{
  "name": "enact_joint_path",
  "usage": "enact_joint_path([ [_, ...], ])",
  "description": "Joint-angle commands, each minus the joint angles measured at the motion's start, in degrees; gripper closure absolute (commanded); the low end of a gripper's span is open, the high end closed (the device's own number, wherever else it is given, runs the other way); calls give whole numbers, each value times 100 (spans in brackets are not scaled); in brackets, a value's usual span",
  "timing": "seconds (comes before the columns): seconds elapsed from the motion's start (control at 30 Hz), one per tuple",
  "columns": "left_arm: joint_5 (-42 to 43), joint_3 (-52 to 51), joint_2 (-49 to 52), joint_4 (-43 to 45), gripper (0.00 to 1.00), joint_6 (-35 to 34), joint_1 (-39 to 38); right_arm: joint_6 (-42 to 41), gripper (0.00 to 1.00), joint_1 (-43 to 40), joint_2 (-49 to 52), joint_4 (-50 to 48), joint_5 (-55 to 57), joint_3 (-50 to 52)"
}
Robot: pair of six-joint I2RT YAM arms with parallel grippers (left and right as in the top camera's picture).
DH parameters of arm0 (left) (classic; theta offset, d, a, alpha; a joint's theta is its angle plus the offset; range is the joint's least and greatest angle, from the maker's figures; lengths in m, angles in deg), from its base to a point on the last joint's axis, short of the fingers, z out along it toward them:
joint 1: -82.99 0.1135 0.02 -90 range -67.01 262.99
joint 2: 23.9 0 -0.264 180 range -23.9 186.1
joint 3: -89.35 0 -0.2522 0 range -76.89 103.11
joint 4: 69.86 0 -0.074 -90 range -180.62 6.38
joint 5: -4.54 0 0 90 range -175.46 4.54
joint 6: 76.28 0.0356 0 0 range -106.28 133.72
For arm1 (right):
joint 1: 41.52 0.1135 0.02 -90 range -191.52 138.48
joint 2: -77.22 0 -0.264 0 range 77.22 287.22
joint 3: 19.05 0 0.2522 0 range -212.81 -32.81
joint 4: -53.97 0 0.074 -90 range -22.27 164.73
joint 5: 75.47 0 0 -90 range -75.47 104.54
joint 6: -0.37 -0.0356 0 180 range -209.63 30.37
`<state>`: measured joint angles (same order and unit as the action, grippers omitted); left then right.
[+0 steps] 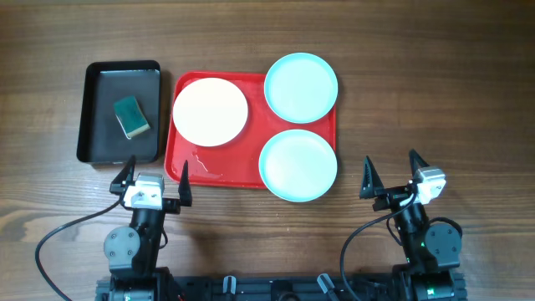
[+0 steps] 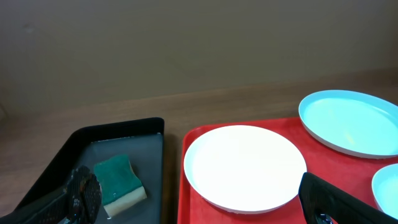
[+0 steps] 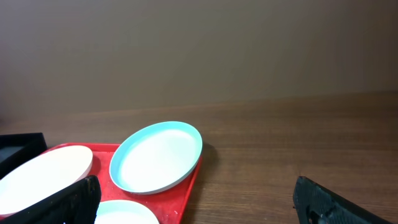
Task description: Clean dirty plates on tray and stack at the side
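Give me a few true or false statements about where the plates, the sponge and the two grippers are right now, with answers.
1. The sponge lies in the black tray. True.
2. The white plate sits at the right end of the red tray. False: it sits at the left end, next to the black tray.
3. The left gripper and right gripper are both open and empty. True.
4. The three plates are stacked. False: the white plate, far blue plate and near blue plate lie side by side, unstacked.
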<state>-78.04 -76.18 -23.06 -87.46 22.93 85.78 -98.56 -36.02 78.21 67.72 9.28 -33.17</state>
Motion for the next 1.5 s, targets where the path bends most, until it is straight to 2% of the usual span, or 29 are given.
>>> enact_joint_path([
  [0.0,90,-37,-9,17,0,68,-7,-68,0,28,2,-35,76,7],
  [0.37,-136,-37,-2,15,0,39,-4,-70,0,28,2,-289,-205,4],
  [0.47,-597,85,0,22,0,-422,-4,-179,0,28,2,-361,-302,-105],
  [0.63,-671,645,173,-295,0,-855,-4,-177,0,28,125,-352,-431,-498],
  [0.87,-966,2087,1029,-1447,0,-1445,-4,-160,0,28,960,-251,-669,-1432],
  [1.0,-970,3101,1847,-2162,0,-1445,-4,-155,0,28,1843,-232,-931,-2109],
  [1.1,-1222,3993,2601,-2922,0,-1751,-4,-157,0,28,2608,-52,-1139,-2699],
  [1.27,-1290,5534,4037,-4155,0,-1941,-4,-155,0,28,3901,710,-1384,-3799],
  [1.47,-1283,7377,5873,-5847,0,-2347,0,-153,0,28,5351,2175,-1427,-5302],
])
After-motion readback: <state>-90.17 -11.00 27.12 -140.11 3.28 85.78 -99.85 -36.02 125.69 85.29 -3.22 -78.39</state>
